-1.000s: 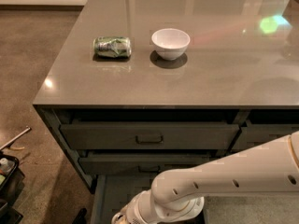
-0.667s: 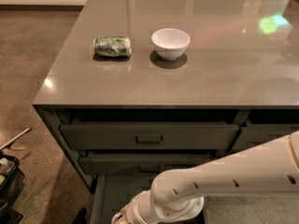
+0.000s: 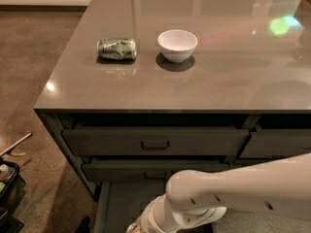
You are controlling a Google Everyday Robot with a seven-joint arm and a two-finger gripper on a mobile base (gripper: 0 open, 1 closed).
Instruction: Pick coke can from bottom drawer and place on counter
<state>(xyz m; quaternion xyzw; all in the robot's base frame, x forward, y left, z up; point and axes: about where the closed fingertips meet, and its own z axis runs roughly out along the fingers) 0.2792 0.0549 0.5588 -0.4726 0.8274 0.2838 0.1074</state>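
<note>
The bottom drawer (image 3: 121, 203) stands pulled open at the lower edge of the camera view, its dark flat floor partly showing. My white arm (image 3: 233, 188) reaches in from the right and bends down over the drawer. The gripper (image 3: 141, 225) sits at the very bottom edge, mostly cut off by the frame. The coke can is hidden or out of view. The counter (image 3: 218, 81) is the glossy grey-brown slab above the drawers.
A green-and-silver can (image 3: 116, 48) lies on its side on the counter, left of a white bowl (image 3: 177, 44). Two shut drawers with handles (image 3: 155, 142) sit under the counter. Dark items (image 3: 7, 183) lie on the floor at the left.
</note>
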